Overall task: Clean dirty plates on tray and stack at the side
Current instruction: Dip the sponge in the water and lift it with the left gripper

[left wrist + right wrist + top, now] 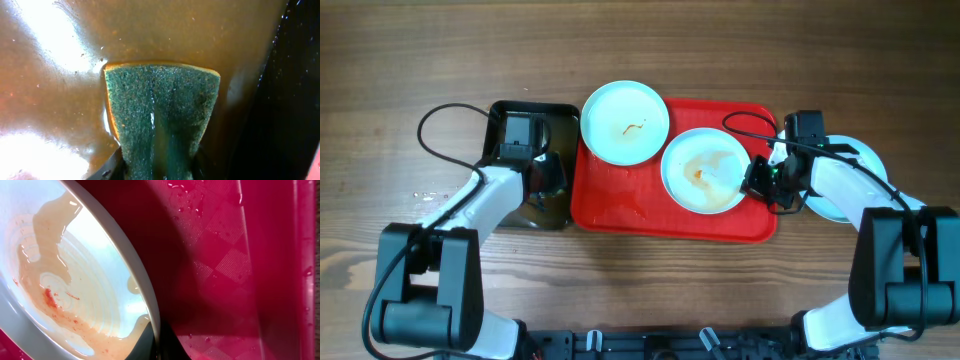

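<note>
No legible text, label, brand, number or sign in any view. Red textured plastic tray (620, 205), round pale-blue plates (625, 122), green scouring sponge (162, 115): all plain, nothing readable.

Black tray (558, 110) is sitting on the wooden table (650, 40), brown water (160, 30) is pooling inside it, and a green sponge (162, 115) is soaking there, glistening wet.

Overhead: straight down on the desk (640, 40). Left wrist: close above a sponge (160, 120). Right wrist: close on plate (75, 270) and tray (225, 255), both also visible overhead.
</note>
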Tool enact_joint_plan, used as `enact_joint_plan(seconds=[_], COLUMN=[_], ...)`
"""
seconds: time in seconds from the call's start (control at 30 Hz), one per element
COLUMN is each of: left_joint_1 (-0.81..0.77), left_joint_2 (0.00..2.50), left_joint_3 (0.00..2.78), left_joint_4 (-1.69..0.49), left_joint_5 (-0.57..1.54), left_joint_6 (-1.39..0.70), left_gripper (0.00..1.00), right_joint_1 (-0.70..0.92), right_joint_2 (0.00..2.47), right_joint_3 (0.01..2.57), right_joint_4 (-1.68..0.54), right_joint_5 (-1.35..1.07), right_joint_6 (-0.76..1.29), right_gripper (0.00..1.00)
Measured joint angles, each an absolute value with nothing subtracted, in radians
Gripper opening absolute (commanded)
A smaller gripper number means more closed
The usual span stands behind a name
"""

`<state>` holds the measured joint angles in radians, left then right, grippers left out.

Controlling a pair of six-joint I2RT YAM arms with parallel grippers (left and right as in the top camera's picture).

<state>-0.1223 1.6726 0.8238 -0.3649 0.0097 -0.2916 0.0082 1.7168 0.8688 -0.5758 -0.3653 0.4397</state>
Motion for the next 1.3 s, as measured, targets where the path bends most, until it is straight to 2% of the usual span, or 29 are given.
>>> enact_joint_plan(seconds=[0.03, 0.43, 0.63, 0.93, 1.07, 1.3], left_joint_1=[-0.122, -0.122, -0.122, -0.122, -0.122, -0.122], left_joint_2=[1.676, 1.669, 1.494, 1.411, 1.411, 1.358], left_joint_3=[0.826, 0.829, 0.828, 0.828, 0.828, 0.825], left_joint_4=[-0.365, -0.361, -0.359, -0.419, -0.418, -0.249], left_joint_5=[0.01, -0.004, -0.032, 0.049, 0.055, 0.043], left_joint_6=[-0.295, -0.298, -0.298, -0.298, -0.297, -0.221], left_gripper=[0.04, 0.04, 0.04, 0.04, 0.04, 0.04], right_joint_1=[0.008, 0.008, 0.012, 0.154, 0.163, 0.163], right_joint_2=[1.717, 1.717, 1.717, 1.717, 1.717, 1.717], right_joint_3=[0.869, 0.869, 0.869, 0.869, 0.869, 0.869], right_joint_4=[-0.576, -0.576, -0.58, -0.587, -0.587, -0.587], right_joint_5=[-0.365, -0.365, -0.366, -0.366, -0.366, -0.366], right_joint_6=[0.44, 0.44, 0.398, 0.334, 0.334, 0.334], right_gripper=[0.04, 0.04, 0.04, 0.04, 0.04, 0.04])
